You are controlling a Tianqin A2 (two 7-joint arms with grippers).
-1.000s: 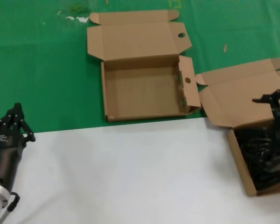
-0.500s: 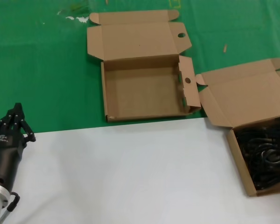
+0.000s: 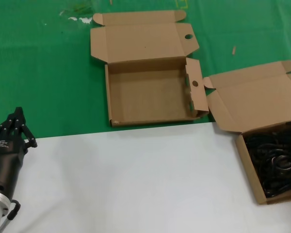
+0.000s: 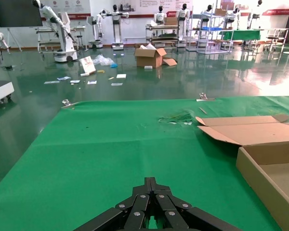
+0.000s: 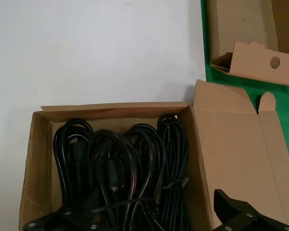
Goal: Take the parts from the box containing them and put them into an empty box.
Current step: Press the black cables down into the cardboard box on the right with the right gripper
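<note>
Brown cardboard, right: the box containing them (image 3: 242, 104) is lying angled at the head view's right edge, lid open, partly cut off by the frame.
Black cables: the parts (image 3: 276, 160) are piled inside that box; the right wrist view is showing several looped bundles (image 5: 120, 168) side by side, some tied at the middle.
Empty box (image 3: 150, 94): sitting open on the green cloth (image 3: 43, 73), just left of the angled box; round finger holes are visible in its side flap and lid.
Right gripper (image 5: 159, 221): hardly visible in the head view; in its own wrist view the black fingers are showing, spread wide, the right-hand one's tip in view.
Left gripper (image 3: 15, 127): parked at the near left, fingers over the green cloth and drawn together, nothing held.
Writing: a small white logo is visible on the left gripper body, too small to read; hall banners in the left wrist view are illegible.
</note>
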